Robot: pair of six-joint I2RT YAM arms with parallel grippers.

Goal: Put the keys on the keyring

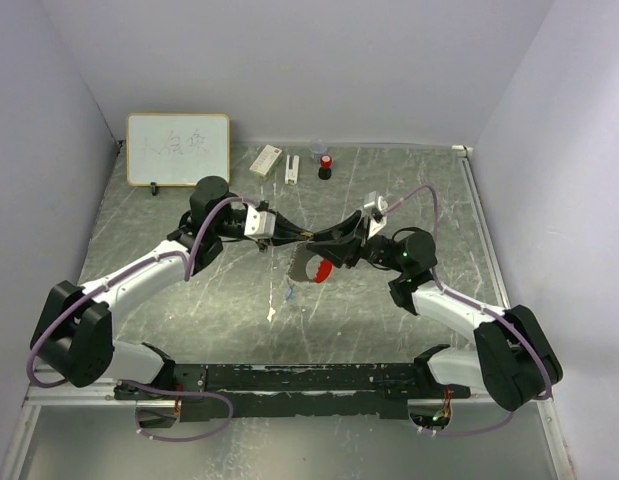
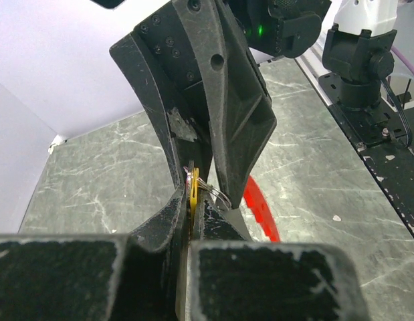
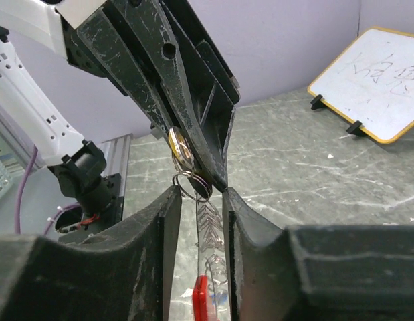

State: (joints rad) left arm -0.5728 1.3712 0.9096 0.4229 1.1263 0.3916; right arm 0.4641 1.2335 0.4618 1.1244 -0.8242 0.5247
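1. Currently the tan-gold key (image 2: pixel 193 189) is being gripped edge-on between the clenched fingers of the left gripper (image 2: pixel 193 202). It is being held above the table (image 1: pixel 389 200) near the middle, where the two arms are meeting.
2. The keyring (image 3: pixel 208 226) is hanging right against that key. Its small wire ring (image 3: pixel 192 185) is sitting just under the key's head, and a toothed grey tool with a red handle is lying below.
3. The right gripper (image 3: pixel 198 194) is reaching in from the other side, its jaws standing partly apart on either side of the ring. Whether they are pressing on the ring cannot be told.
4. As a judgement, the task is sitting in its first half.
   - The gold key is being offered to the ring, but whether the wire is passing through the key's hole is too small to tell.
   - A small blue speck (image 1: pixel 289 293) below the grippers is probably the blue key, lying apart and not yet threaded.
5. Each view is giving something different.
   - The left wrist view is showing the clamp on the key and the ring touching it.
   - The right wrist view is showing the gap between the right fingers, the toothed grey tool, and a whiteboard (image 3: pixel 374 80) behind.
   - The top view alone is showing the blue speck, while the grippers are hiding the key and ring.
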